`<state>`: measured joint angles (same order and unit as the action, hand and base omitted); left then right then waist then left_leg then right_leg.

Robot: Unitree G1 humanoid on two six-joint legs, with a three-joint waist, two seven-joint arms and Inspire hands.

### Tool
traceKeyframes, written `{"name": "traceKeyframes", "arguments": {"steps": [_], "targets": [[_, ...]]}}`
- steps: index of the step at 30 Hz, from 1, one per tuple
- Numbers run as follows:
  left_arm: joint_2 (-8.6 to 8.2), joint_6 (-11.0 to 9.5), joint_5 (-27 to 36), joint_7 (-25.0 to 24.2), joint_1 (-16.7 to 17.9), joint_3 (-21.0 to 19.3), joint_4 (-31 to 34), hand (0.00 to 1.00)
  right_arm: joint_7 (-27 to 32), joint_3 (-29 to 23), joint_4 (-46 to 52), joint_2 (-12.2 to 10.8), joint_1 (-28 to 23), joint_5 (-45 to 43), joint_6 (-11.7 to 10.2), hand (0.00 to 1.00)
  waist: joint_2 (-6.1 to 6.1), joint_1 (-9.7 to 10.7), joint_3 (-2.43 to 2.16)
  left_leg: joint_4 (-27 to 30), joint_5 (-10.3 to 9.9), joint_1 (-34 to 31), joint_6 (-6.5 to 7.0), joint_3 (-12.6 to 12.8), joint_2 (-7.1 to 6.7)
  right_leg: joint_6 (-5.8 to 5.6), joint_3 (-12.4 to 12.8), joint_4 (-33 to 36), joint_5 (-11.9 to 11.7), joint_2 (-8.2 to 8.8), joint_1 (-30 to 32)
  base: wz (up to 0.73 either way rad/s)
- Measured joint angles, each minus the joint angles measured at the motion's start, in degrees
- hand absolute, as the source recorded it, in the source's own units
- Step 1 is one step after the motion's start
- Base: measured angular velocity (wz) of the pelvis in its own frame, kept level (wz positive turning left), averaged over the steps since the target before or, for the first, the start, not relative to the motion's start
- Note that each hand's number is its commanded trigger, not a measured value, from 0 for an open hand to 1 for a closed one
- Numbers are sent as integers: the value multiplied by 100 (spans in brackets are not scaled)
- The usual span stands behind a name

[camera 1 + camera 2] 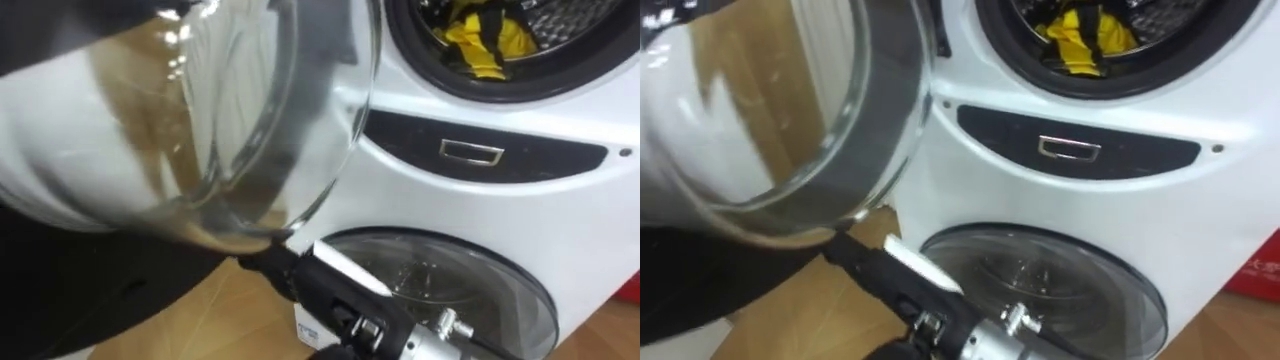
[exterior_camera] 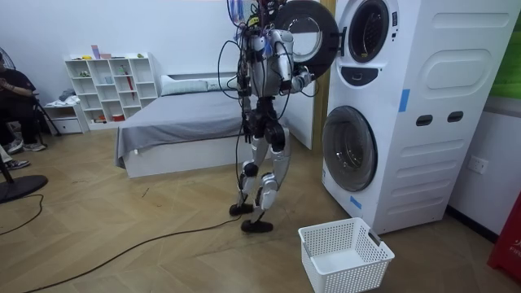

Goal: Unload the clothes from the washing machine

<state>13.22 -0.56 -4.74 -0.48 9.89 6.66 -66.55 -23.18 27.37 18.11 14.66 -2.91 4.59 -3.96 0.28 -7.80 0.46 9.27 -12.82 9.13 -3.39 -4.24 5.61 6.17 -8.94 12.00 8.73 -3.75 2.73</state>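
The robot stands on the wood floor (image 2: 122, 236) beside two white washing machines (image 2: 423, 122), one on top of the other. The top one's round door (image 2: 308, 32) is open, and a robot arm reaches up to it. A white basket (image 2: 350, 275) sits on the floor nearby. A grey bed (image 2: 179, 122) and a white shelf (image 2: 110, 85) stand behind.

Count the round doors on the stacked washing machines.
2: the upper door, swung wide open; the lower door, shut, directly beneath the upper opening. None seems hidden.
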Motion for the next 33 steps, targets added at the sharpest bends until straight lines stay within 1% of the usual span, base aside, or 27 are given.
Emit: {"name": "traceKeyframes", "arguments": {"steps": [1, 2, 4, 5, 6, 8, 9, 11, 13, 16, 18, 19, 21, 23, 24, 25, 26, 28, 30, 31, 33], "targets": [[5, 54, -29, 28, 29, -45, -39, 0, 60, -9, -9, -47, -82, -30, -11, 0, 24, 175, -36, 43, -80, -99, -105, 136, 93, -27, -150, -58, -111, -55, -79, 10], [-49, 71, -35, 25, -13, -41, -41, 0, 106, -73, -40, 51, -136, -64, -11, 0, 34, 258, -27, -4, -81, -74, -146, 403, 107, -26, -141, -54, -110, -61, -154, 31], [-72, 55, -33, 31, -75, 24, 8, 0, 138, -199, -100, 112, -168, -104, 22, 0, 30, 290, -8, -157, -28, -111, -129, 674, 90, -27, -73, -51, -110, -70, -283, 20], [-43, 55, -32, 57, -87, 46, 29, 0, 138, -233, -98, 102, -173, -108, 30, 0, -1, 280, -22, -145, -15, -107, -108, 793, 87, -29, -113, -49, -108, -83, -325, 12], [-32, 61, -28, 84, -97, 48, 20, 0, 133, -248, -88, 98, -164, -108, 26, 0, -9, 280, -23, -141, -15, -94, -106, 794, 69, -29, -141, -50, -108, -86, -333, 10], [-28, 59, -31, 130, -98, 48, 13, 0, 98, -284, -90, 81, -180, -118, 25, 0, -38, 266, -5, -156, -20, -73, -97, 818, 53, -31, -186, -76, -108, -77, -362, 12], [-24, 59, -34, 131, -90, 48, 11, 0, 80, -285, -90, 81, -181, -121, 25, 0, -44, 266, -4, -155, -23, -73, -92, 819, 45, -31, -207, -90, -108, -69, -374, 9], [-20, 58, -33, 132, -86, 45, 18, 0, 33, -291, -91, 85, -184, -128, 25, 0, -80, 257, -22, -144, -33, -88, -72, 872, -12, -64, -193, -143, -86, -26, -385, 0], [-28, 55, -38, 132, -92, 46, 14, 0, 28, -296, -96, 101, -190, -211, 25, 0, -79, 267, -19, -100, -54, -121, -12, 887, -44, -64, -194, -153, -59, 5, -384, 4], [-28, 53, -40, 132, -71, 36, 13, 0, 28, -447, -108, 98, -399, -386, 29, 0, -96, 281, -18, 51, -56, -173, -5, 911, -74, -88, -208, -119, -35, 61, -390, 10], [-33, 52, -43, 130, -65, 25, 16, 0, 33, -600, -119, 98, -515, -451, 29, 0, -96, 303, -18, 73, -40, -202, 28, 910, -89, -136, -197, -108, 2, 74, -381, 12], [-40, 49, -49, 129, -50, -17, 17, 0, 60, -728, -124, 98, -579, -570, 30, 0, -96, 297, -18, 108, -41, -226, 35, 910, -94, -164, -185, -89, 8, 79, -365, 0], [-48, 53, -49, 130, 1, -151, 22, 0, 160, -935, -126, 95, -662, -887, 32, 0, -119, 313, -25, 147, -48, -262, 47, 915, -102, -164, -178, 1, 25, 96, -312, -3], [-73, 63, -46, 130, 42, -244, 21, 0, 410, -1257, -128, 111, -774, -1238, 33, 0, -153, 316, -44, 159, -48, -277, 47, 977, -106, -158, -120, 80, 27, 100, -238, -12], [-70, 65, -46, 130, 45, -254, 16, 0, 497, -1323, -128, 116, -802, -1296, 33, 0, -165, 321, -54, 159, -48, -278, 47, 988, -105, -149, -108, 81, 21, 98, -231, -15], [-69, 67, -46, 125, 57, -308, 4, 0, 661, -1435, -128, 147, -828, -1417, 33, 0, -198, 337, -73, 160, -48, -273, 48, 1038, -101, -102, -68, 77, -13, 90, -225, -15], [-70, 64, -50, 103, 86, -390, -14, 0, 800, -1565, -127, 146, -832, -1549, 33, 0, -207, 345, -77, 150, -47, -250, 48, 1056, -100, -95, -34, 66, -26, 79, -234, -15], [-71, 60, -44, 87, 106, -506, -105, 0, 1039, -1792, -127, 145, -828, -1797, 33, 0, -211, 417, -74, 150, -45, -194, 50, 1085, -100, -97, 10, 50, -37, 68, -279, -13], [-75, 62, -47, 84, 92, -572, -226, 0, 1312, -2011, -124, 140, -812, -2134, 30, 0, -222, 454, -77, 148, -45, -117, 50, 1173, -101, -102, 66, 47, -34, 66, -341, -15], [-82, 63, -49, 82, 99, -641, -283, 0, 1455, -2150, -124, 140, -757, -2427, 30, 0, -223, 478, -68, 145, -46, -76, 50, 1210, -103, -111, 98, 32, -30, 63, -374, -10], [-77, 70, -46, 82, 95, -655, -336, 0, 1660, -2351, -85, 145, -675, -2699, 30, 0, -231, 543, -70, 137, -46, -68, 50, 1212, -108, -126, 101, -15, -32, 64, -405, -2]]}}
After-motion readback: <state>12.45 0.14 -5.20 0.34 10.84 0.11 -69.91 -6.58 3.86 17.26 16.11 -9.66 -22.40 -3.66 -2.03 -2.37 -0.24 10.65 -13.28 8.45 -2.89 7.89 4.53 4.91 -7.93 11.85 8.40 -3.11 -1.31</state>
